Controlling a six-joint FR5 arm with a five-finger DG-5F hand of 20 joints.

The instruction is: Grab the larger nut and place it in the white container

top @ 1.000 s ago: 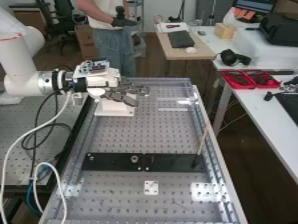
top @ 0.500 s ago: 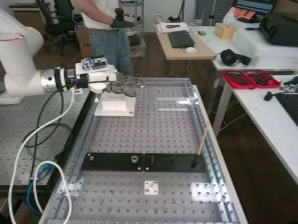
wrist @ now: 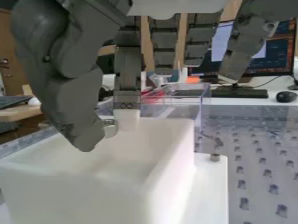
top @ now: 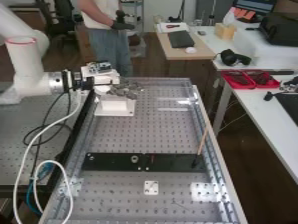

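Right above the white container (wrist: 73,192), the hand (wrist: 78,107) pinches what looks like the larger nut (wrist: 108,122) between thumb and finger; grabbing's done, and only the drop is left!

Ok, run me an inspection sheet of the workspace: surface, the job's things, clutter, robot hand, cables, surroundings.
Surface: perforated metal bench with raised rails along its sides.
Job's things: white container stands upright on its base at the bench's far part; a small metal piece, probably the larger nut, is above it; a ring-shaped piece lies on the dark plates.
Clutter: thin stick slanting over the dark plates; small white square plate nearer.
Robot hand: over the container, metal piece pinched between thumb and a finger.
Cables: white cable hangs from the arm; black cables loop beside the bench.
Surroundings: side table with red trays and headphones.
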